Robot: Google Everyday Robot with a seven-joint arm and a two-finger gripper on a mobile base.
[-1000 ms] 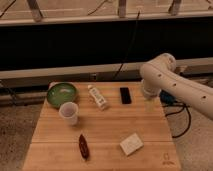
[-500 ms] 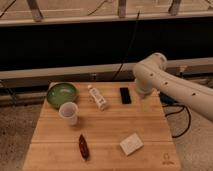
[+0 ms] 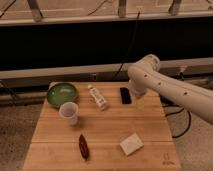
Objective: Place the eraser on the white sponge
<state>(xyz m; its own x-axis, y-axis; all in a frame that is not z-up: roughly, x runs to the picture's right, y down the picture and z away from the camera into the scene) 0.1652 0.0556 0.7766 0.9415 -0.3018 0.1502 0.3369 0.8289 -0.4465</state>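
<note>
At far-right table (image 3: 100,131) area: gripper (image 3: 139,103) raised, fingers spread wide, empty. Eraser (image 3: 125,95) flat, just left of fingers, untouched. White sponge (image 3: 131,144) well in front of fingers. Judgement: centre over eraser, straddle narrow width, descend straight, close gently.

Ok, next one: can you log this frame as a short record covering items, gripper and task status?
surface: wooden table
eraser: flat on the table's far side, not held
white sponge: near the front edge, nothing on it
gripper: open, empty, raised beside the eraser
others: green bowl, white cup, white bottle lying down, brown object
status: eraser not yet picked up
</note>
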